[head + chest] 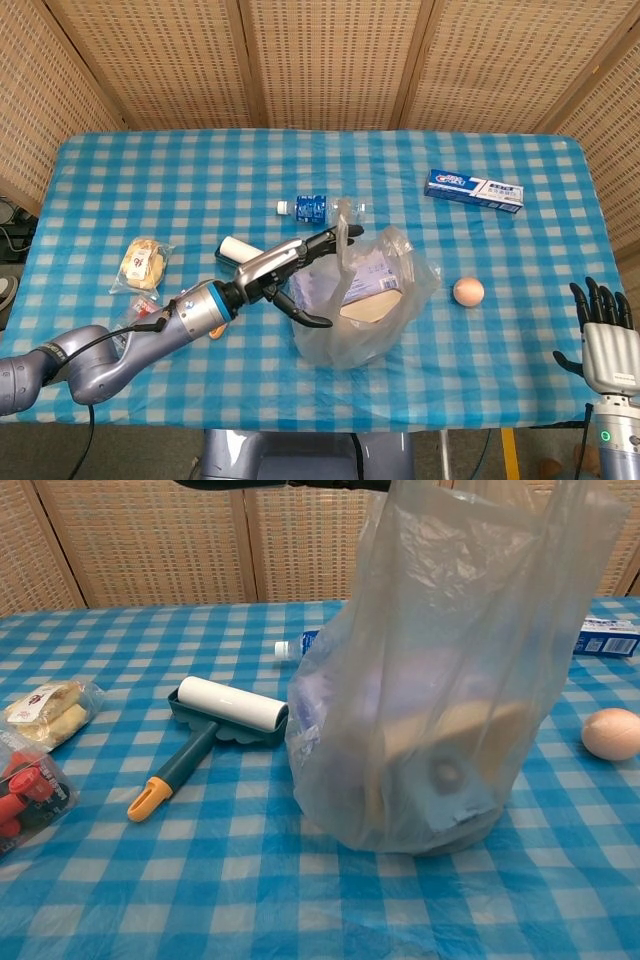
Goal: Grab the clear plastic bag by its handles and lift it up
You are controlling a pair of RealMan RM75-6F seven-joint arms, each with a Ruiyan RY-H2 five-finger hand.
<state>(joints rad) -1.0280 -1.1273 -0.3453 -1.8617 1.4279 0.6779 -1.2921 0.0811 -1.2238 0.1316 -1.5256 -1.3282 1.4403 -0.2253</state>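
The clear plastic bag [360,295] stands near the middle of the checked table [500,370], its handles [343,222] raised — the left hand [290,272] reaches in from the left, fingers spread and holding nothing, fingertips at the handles. The right hand [603,335] hangs off the table's right front corner, well apart from the bag, fingers straight and apart — empty.

Woven wicker screens [330,60] stand behind the blue-checked table [500,130].

Staged test room, woven screens [320,60], checked tablecloth [200,170], household items
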